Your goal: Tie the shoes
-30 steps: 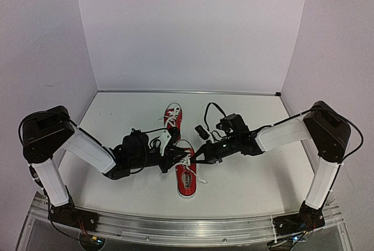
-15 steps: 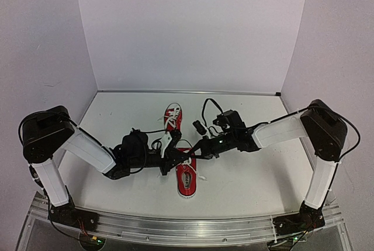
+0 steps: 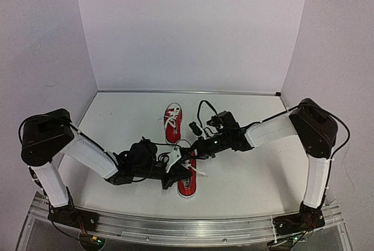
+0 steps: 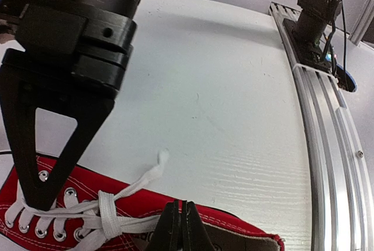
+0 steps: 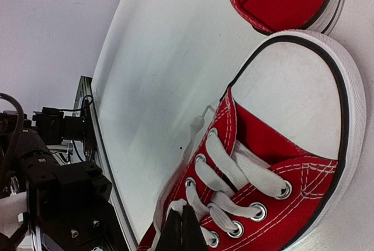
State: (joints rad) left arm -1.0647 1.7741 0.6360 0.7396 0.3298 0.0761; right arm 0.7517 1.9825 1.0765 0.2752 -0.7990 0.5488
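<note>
White table: wide bare surface out to the right of the right gripper, more bare surface beyond both grippers up to the back wall. The aluminium rail runs along the near edge behind the grippers, with a band of bare table between. Side walls are well apart from both.

Left arm: elbow high at the left, forearm sloping down, reaching inward. Right arm: elbow high at the right, forearm sloping down and inward. The wrists are offset, the left one nearer the rail.

Near shoe: upright on its sole directly under both grippers, toe cap toward the far shoe, which sits just beyond them.

Lace: crossed over once between the grippers. The left gripper has its jaws closed to a seam, nipping a strand. The right gripper likewise, tips down in the lacing. One loose end lies on the table beside the shoe.
</note>
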